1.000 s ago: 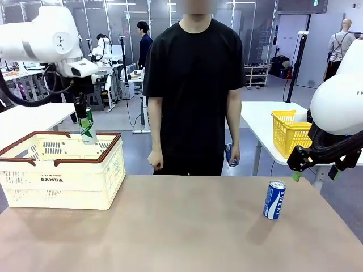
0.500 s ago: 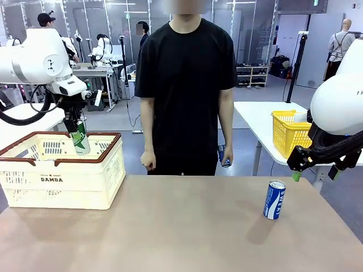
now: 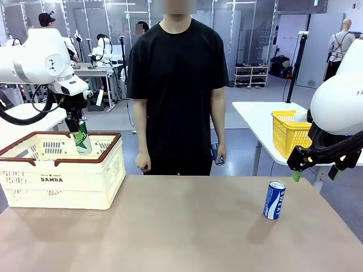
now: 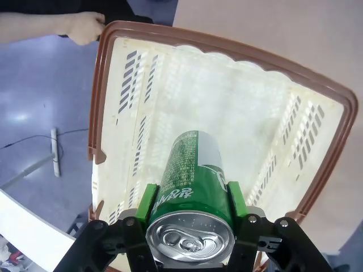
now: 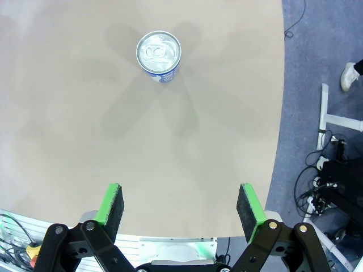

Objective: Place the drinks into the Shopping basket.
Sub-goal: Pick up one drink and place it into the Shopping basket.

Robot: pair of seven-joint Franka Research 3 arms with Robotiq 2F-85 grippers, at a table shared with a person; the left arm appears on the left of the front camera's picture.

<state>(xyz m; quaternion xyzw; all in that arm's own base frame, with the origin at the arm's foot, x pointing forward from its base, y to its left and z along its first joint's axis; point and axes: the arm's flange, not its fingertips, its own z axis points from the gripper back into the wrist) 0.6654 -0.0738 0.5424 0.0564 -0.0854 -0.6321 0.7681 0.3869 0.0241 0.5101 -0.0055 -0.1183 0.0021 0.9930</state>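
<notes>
Over the Shopping basket (image 3: 63, 182), my left claw (image 4: 193, 199) grips the green can (image 4: 190, 161); right claw (image 5: 180, 211) open, blue can (image 5: 159, 52) ahead.

Green can (image 4: 193, 175) seen as glossy printed metal; Shopping basket (image 3: 85, 187) moulded in matt plastic lattice; counter (image 3: 181, 226) finished smooth, matt.

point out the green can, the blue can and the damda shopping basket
green can (image 4: 191, 170), left wrist view, middle of its printed side
blue can (image 3: 274, 200), front view, middle of its label
shopping basket (image 3: 76, 187), front view, front lattice wall beside the print
</notes>
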